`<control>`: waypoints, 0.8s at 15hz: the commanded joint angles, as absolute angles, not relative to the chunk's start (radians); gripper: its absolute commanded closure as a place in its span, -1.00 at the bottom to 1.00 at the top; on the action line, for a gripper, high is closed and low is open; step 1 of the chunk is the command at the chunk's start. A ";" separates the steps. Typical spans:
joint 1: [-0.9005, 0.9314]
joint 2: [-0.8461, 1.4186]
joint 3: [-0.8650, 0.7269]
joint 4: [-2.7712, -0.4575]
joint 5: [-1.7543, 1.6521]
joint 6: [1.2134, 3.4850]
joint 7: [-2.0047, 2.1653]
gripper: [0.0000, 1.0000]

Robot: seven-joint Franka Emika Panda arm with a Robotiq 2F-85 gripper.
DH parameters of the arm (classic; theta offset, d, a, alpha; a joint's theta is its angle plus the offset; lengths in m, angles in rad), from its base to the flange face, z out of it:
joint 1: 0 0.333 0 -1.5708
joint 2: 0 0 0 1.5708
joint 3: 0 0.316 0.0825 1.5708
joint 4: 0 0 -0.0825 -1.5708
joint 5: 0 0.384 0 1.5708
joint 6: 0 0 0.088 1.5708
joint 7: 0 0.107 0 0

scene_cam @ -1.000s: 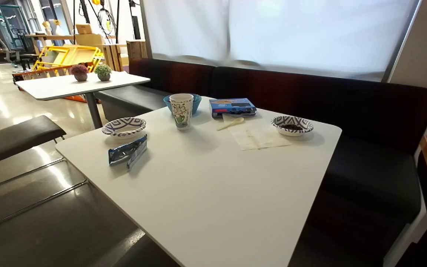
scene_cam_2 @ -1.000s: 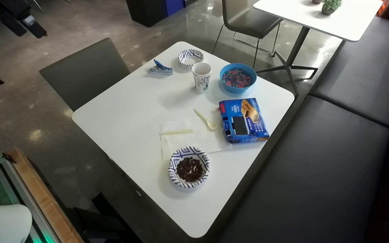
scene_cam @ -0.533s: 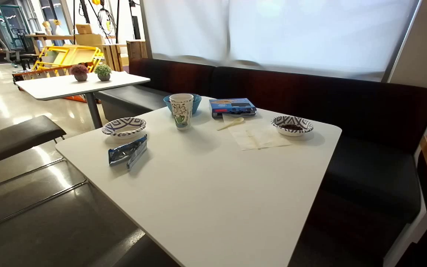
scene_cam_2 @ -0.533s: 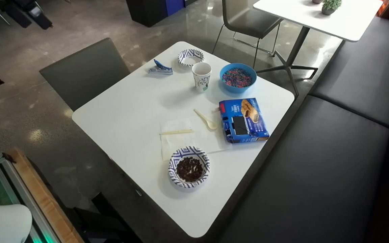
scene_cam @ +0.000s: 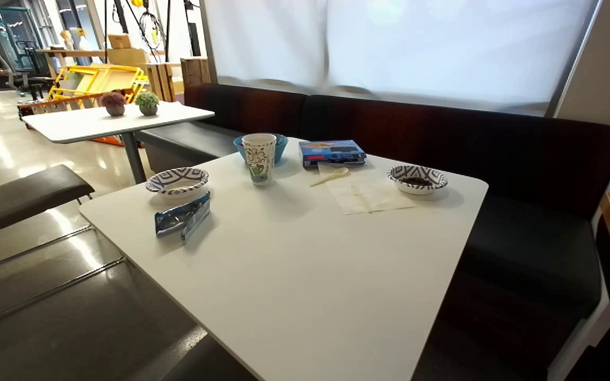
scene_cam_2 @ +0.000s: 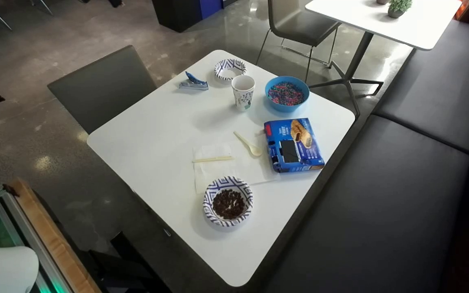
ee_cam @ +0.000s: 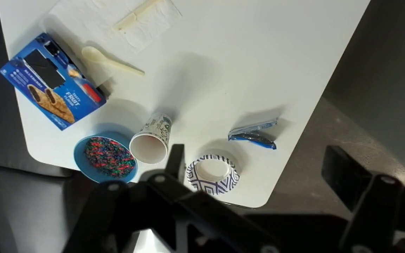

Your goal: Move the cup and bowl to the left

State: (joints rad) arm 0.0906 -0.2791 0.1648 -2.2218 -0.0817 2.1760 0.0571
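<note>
In the wrist view, the Robotiq gripper [ee_cam: 255, 154] points from above toward the white table [ee_cam: 258, 70], its fingers [ee_cam: 343, 175] being widely spread, and the paper cup [ee_cam: 158, 126] stands just beside the blue bowl [ee_cam: 80, 154].

cup [scene_cam_2: 243, 94] upright on table [scene_cam_2: 149, 134]; tall, pale, scroll print, green mug motif low on the side; bowl [scene_cam_2: 286, 108] upright too, just beside cup, gap between, close to table edge; round, blue, wider and lower; holds small pink, blue and dark bits [scene_cam_2: 286, 93]
</note>
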 commanded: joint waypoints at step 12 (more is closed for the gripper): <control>0.031 0.267 0.080 -1.887 0.043 2.592 -0.152 -1.00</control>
